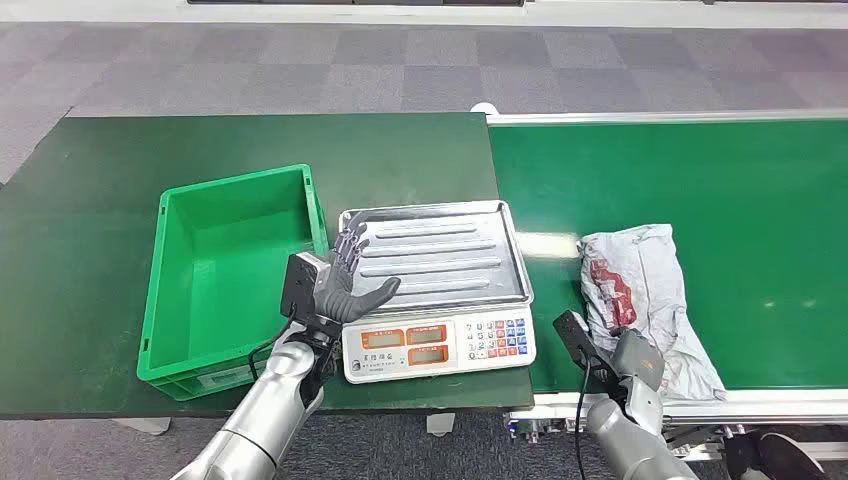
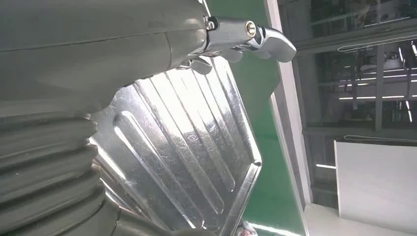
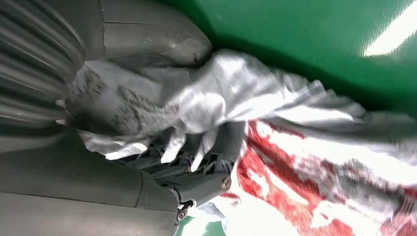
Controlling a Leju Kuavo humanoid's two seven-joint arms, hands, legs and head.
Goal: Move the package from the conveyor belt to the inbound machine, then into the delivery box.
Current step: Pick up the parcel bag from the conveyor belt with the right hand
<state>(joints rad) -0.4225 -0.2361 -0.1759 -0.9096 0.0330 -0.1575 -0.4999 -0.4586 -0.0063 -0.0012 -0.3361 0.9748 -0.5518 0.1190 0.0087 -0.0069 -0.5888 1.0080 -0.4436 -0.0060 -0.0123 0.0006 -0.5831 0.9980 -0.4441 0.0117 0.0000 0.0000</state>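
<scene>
Nearest the camera is the robot's right hand (image 3: 162, 147), its dark fingers (image 3: 216, 147) curled into a gathered fold of the package (image 1: 645, 300), with the thumb lying on the film's other side, so it pinches the bag at the near end. That package is a single grey plastic mailer with a red printed patch, lying crumpled on the green conveyor belt (image 1: 760, 200) at the right, near the belt's near edge and well apart from the scale. It looks light and entirely limp: the film wrinkles and bunches wherever it is touched, and its sheen suggests it could slide through a loose hold. I judge a bunched handful of film, taken close to the bulkier middle and not at a flat corner, to be the safest hold, since a grip at one end will leave the rest hanging and dragging across the belt. To the left stands one weighing scale (image 1: 440, 345), presumably the inbound machine, with a ribbed steel tray (image 1: 470, 260) and a keypad on its near face. Over the tray's left near corner the left hand (image 1: 348, 280) hovers, fingers spread and holding nothing. Further left sits one green plastic crate (image 1: 165, 290), the likely delivery box, on a dark green table (image 1: 80, 180).
</scene>
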